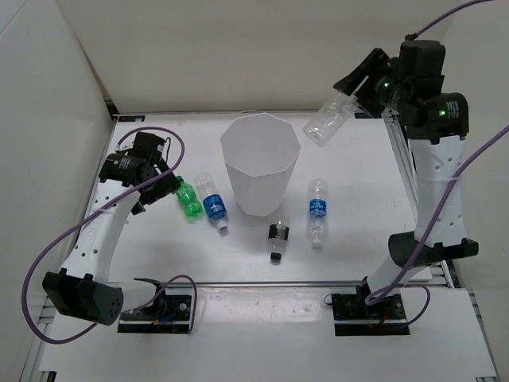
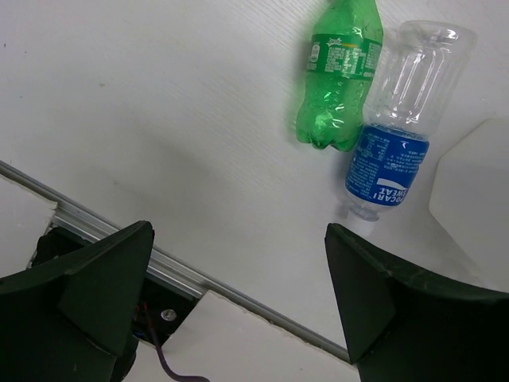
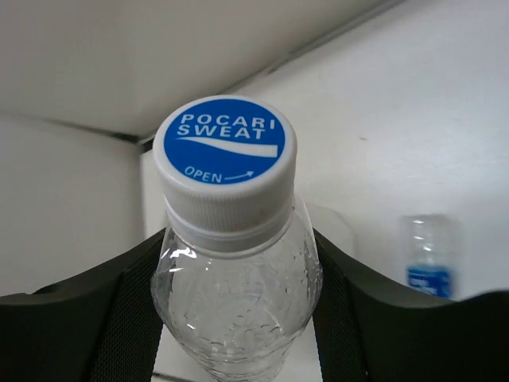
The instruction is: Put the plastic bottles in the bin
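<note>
The white faceted bin (image 1: 258, 191) stands upright at the table's middle. My right gripper (image 1: 355, 87) is shut on the plain clear bottle (image 1: 326, 121), holding it in the air to the right of and behind the bin's rim. In the right wrist view the jaws (image 3: 237, 318) clamp its body (image 3: 231, 278) below the blue-and-white cap. The green bottle (image 1: 188, 199) and a blue-labelled bottle (image 1: 213, 204) lie left of the bin. The black-labelled bottle (image 1: 277, 239) and a second blue-labelled bottle (image 1: 317, 208) lie in front. My left gripper (image 1: 163, 177) is open and empty beside the green bottle (image 2: 338, 76).
White walls close the left and back sides. An aluminium rail (image 2: 119, 239) runs along the table's near edge, another along the right side (image 1: 402, 159). Purple cables (image 1: 48, 255) loop from both arms. The bin's wall (image 2: 477, 199) shows at the left wrist view's right edge.
</note>
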Controlling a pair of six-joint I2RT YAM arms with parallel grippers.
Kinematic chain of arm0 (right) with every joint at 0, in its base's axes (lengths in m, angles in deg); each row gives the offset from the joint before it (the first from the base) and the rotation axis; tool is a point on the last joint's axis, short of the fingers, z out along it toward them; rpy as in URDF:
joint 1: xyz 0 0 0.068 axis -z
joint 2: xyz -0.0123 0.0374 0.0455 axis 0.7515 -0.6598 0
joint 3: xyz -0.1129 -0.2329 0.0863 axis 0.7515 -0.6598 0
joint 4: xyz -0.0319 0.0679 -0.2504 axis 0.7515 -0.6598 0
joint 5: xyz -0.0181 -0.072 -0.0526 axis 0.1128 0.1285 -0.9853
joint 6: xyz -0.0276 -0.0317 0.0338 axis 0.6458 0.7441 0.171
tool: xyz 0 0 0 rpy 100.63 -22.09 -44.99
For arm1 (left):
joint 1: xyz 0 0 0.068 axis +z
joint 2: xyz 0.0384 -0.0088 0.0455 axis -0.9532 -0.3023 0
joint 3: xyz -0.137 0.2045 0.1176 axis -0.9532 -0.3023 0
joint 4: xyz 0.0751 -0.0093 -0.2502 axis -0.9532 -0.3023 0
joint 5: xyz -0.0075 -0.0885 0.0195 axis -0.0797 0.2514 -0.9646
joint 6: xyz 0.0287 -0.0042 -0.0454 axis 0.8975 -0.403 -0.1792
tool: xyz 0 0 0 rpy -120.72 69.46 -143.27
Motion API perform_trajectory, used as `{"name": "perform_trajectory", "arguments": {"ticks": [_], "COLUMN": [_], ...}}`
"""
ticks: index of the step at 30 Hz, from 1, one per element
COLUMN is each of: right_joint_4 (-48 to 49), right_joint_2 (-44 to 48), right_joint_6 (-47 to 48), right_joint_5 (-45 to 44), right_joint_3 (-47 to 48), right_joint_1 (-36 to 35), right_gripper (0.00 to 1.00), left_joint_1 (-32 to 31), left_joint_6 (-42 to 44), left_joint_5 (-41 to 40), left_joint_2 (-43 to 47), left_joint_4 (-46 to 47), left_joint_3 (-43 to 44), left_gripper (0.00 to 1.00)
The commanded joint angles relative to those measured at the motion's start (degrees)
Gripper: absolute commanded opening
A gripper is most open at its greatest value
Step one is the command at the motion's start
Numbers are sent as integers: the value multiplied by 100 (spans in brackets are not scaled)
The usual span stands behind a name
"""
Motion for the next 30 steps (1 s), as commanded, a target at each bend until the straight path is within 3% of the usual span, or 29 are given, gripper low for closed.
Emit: {"name": "perform_trajectory", "arguments": {"ticks": [1, 4, 7, 9, 10, 11, 14, 15, 18, 26, 30], "right_joint_4": [458, 890, 944, 1031, 1093, 1146, 1146, 1285, 1348, -889, -1139], "right_joint_2": [-286, -512, -1127, -1401, -1402, -1402, -956, -510, 299, 636, 969], "right_joint_6": [-69, 88, 702, 1089, 1422, 1512, 1714, 1793, 1794, 1531, 1294], "right_joint_5": [554, 336, -68, -253, -314, -437, -998, -1549, -2037, -1555, -1353], "right_joint_3": [-49, -166, 605, 775, 775, 854, 802, 497, -58, -251, -664], "right_joint_1": [-510, -1239, -2205, -2488, -2681, -2744, -2903, -2981, -2982, -3087, -3087], "right_gripper": [37, 37, 48, 56, 66, 100, 100, 100, 100, 100, 100], "left_joint_1": [71, 71, 124, 176, 177, 177, 177, 229, 361, 1029, 1029], "left_joint_6": [-22, -92, -145, -207, -207, -207, -207, -207, 81, 532, 812], "left_joint_5": [227, 228, 228, 280, 281, 281, 281, 281, 499, 1491, 1836], "left_joint_2": [174, 34, -28, -80, -81, -133, -203, -256, -370, -1310, -1776], "left_joint_4": [311, 444, 619, 785, 786, 839, 891, 1005, 1426, 2921, 3282], "left_joint_3": [-138, -314, -481, -569, -622, -623, -623, -623, -789, -1185, -1185], "left_gripper": [100, 100, 100, 100, 100, 100, 100, 100, 100, 100, 100]}}
